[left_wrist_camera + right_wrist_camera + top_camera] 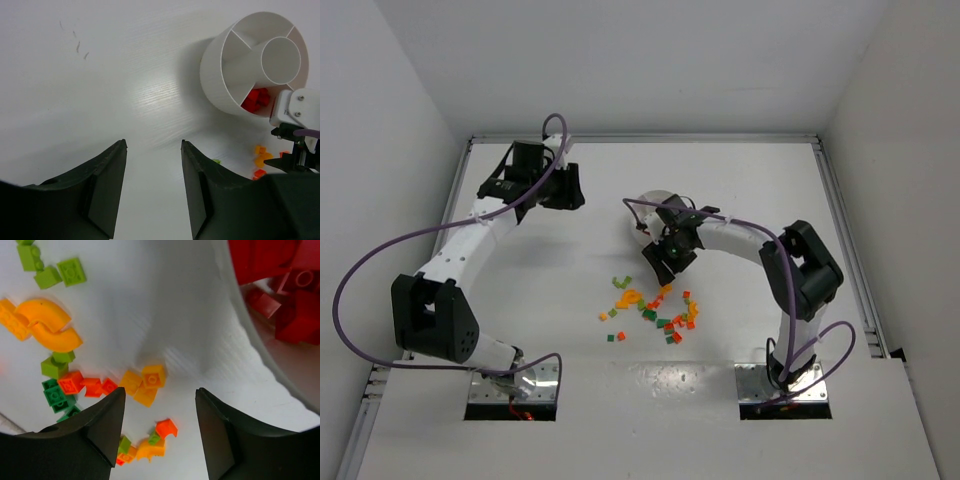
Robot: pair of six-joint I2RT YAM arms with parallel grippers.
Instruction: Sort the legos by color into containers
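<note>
beside white dish [260, 347], right fingers [102, 432] parted, empty, above loose legos [146, 381]; left fingers [107, 182] parted, empty.

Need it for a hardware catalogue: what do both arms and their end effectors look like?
The left arm and right arm have white shells, black joint housings, and a looping purple cable each. The left end effector and right end effector are black, with two tapered fingers.

I work over a white table [620, 185] with a faint wood grain and a few small scuff marks [75, 44]. Bare pale walls [620, 60] close three sides. A metal rail [640, 137] lines the far edge. The light is soft and even.
</note>
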